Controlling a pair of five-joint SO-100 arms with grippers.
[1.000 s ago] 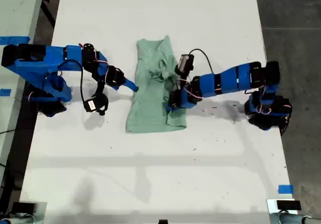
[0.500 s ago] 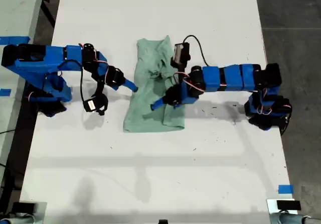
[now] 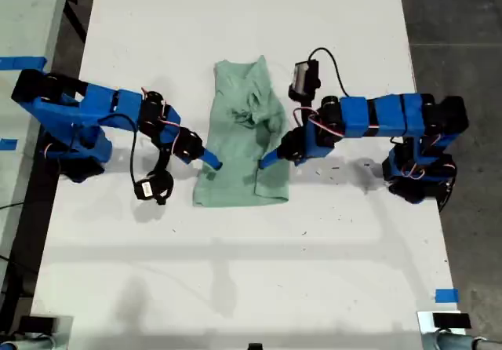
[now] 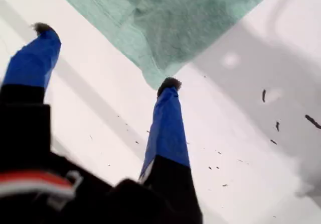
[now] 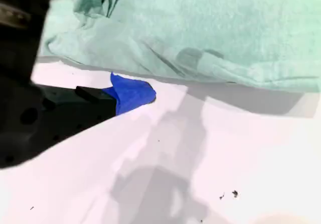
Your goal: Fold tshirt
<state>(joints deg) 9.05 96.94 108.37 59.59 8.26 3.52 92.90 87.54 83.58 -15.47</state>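
— Tshirt (image 3: 235, 169) position first: where is it, and which way does it run?

— It lies mid-desk (image 3: 235, 287), folded into a narrow strip. Its long axis runs from the exterior view's top to its bottom, the squarer end toward the bottom. I cannot tell which end is the collar.

— And the jaws?

— My first gripper (image 3: 268, 160), on the arm at the exterior view's right, has its jaws spread wide and holds nothing. One fingertip (image 4: 169, 83) sits right at a cloth corner. My second gripper (image 3: 210, 162) touches the opposite long edge. Only one fingertip (image 5: 133, 91) shows, so I cannot tell how its jaws stand.

— What could go wrong?

— I judge that closing on that corner may catch only the top layer and peel the fold open. A tip pushing sideways could drag the strip askew. The bunched cloth (image 3: 251, 114) near the middle may also get folded in as a lump.
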